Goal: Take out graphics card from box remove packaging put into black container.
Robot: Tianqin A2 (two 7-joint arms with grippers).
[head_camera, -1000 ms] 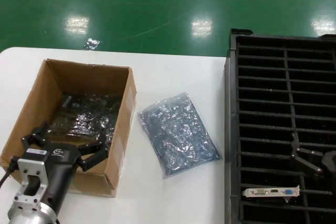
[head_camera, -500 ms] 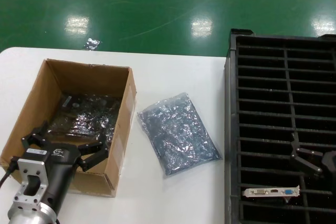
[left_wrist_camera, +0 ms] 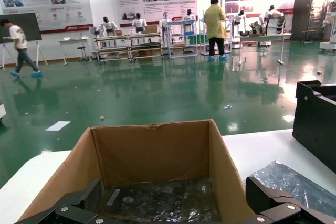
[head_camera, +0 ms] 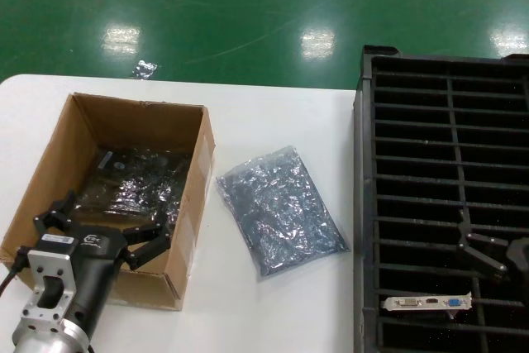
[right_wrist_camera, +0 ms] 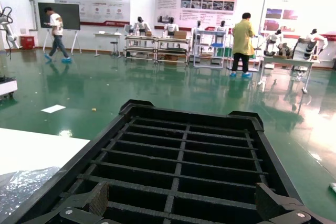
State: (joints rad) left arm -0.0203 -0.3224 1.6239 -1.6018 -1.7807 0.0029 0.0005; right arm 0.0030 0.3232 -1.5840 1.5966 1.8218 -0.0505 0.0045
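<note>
The brown cardboard box (head_camera: 78, 134) stands on the white table at the left, and a darker glossy bag with a board inside (head_camera: 136, 188) lies in it. My left gripper (head_camera: 101, 229) is open and empty over the box's near wall; in the left wrist view its fingers (left_wrist_camera: 275, 203) frame the box's inside. The empty crinkly packaging (head_camera: 281, 208) lies flat on the table between box and crate. The graphics card (head_camera: 427, 302) stands in a near slot of the black container (head_camera: 446, 196). My right gripper (head_camera: 489, 251) is open and empty over the crate, just beyond the card.
The white table (head_camera: 273, 121) ends at a rounded far edge, with green floor beyond. The black container's left wall (head_camera: 360, 204) rises close to the packaging. In the right wrist view the crate's ribs (right_wrist_camera: 181, 156) fill the space beneath the gripper.
</note>
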